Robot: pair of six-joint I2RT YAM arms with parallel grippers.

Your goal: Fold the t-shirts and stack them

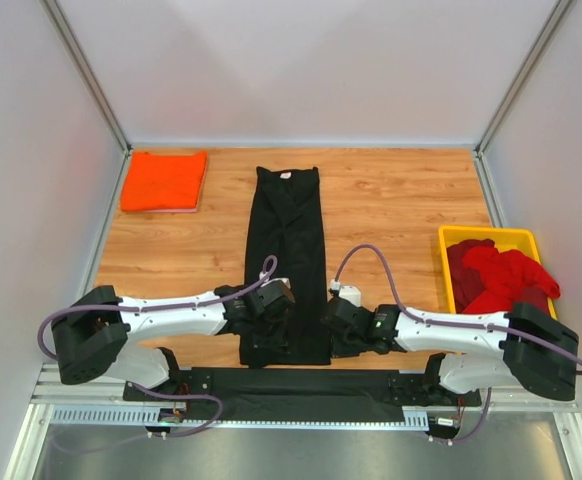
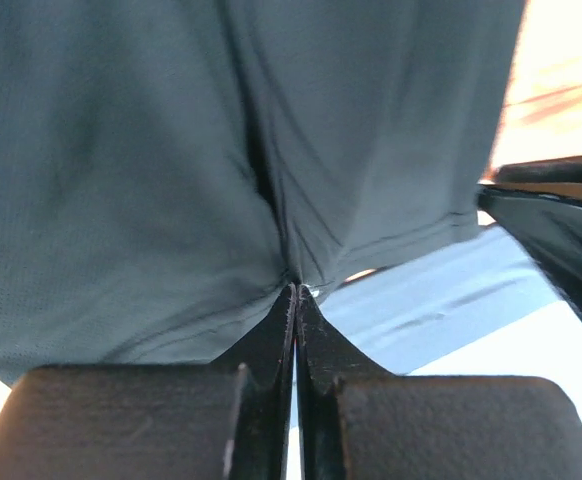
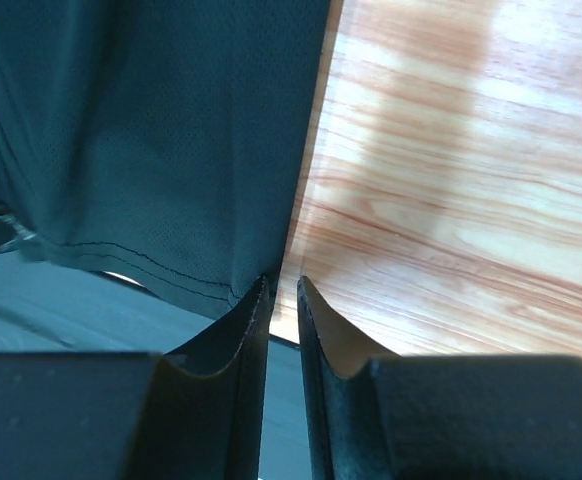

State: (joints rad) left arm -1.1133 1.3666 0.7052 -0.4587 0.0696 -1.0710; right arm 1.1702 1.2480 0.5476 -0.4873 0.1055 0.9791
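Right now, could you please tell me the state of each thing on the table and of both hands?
black t-shirt: folded lengthwise into a strip, lying flat
orange t-shirt: folded, far left corner
red t-shirts: crumpled, unfolded, in the yellow tray
left hand: shut, pinching the black t-shirt's hem
right hand: slightly open at the hem's right corner

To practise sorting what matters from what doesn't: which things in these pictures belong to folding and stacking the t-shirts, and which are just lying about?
Belongs to the job: black t-shirt, a long strip in the middle; orange t-shirt, folded, far left; red t-shirts, heaped at right.
Just lying about: yellow tray holding the red ones; wooden table.
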